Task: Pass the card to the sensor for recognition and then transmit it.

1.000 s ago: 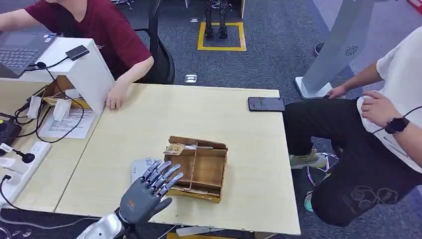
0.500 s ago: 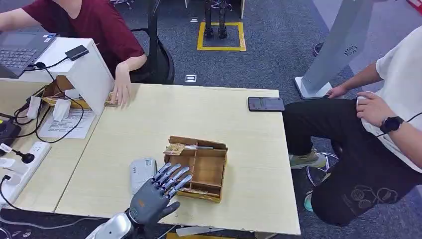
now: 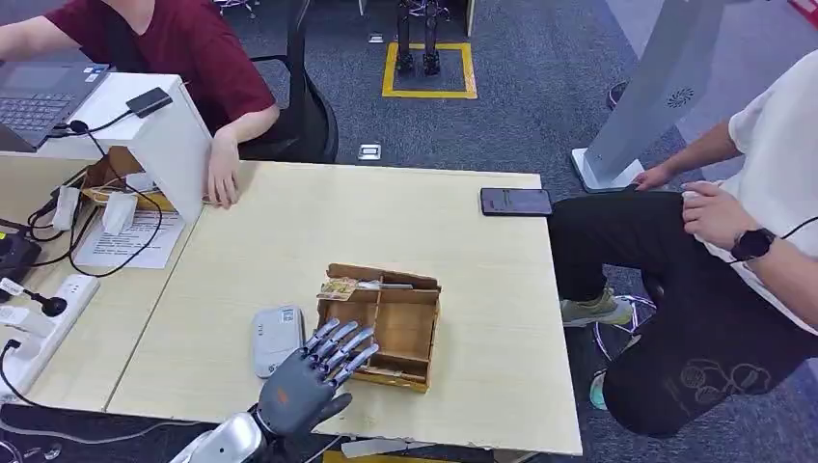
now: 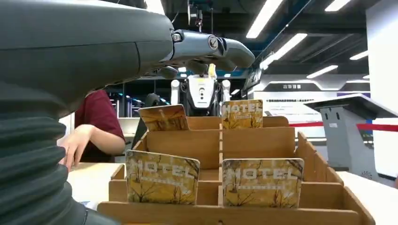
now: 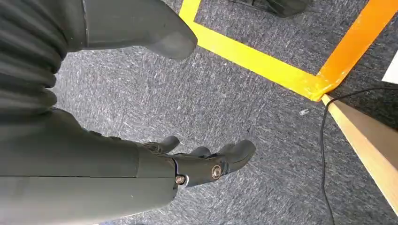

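Left hand (image 3: 307,378) hovers at the near table edge with fingers spread, holding nothing, fingertips over the near-left corner of the wooden divided card box (image 3: 409,328). Box sits mid-table on the light wooden table (image 3: 318,217) and holds yellow-brown "HOTEL" cards standing upright in its slots; left wrist view shows two in the near row, near-left card (image 4: 162,177) and near-right card (image 4: 262,182), plus two more in the far row, left one (image 4: 163,117) tilted, right one (image 4: 242,114) upright. Grey rounded card sensor (image 3: 277,339) lies flat on the table just beside the box, on its left, next to the left hand. Right hand (image 5: 187,164) hangs over grey carpet near a yellow-orange tape line (image 5: 281,70), fingers loosely extended and apart, nothing in them. Black phone (image 3: 516,201) lies at the far right table edge. Person in dark red shirt (image 3: 183,53) sits at the far left, one hand resting by a white stand (image 3: 164,140). Person in white shirt (image 3: 772,145) sits at right, wearing a black watch (image 3: 752,243).
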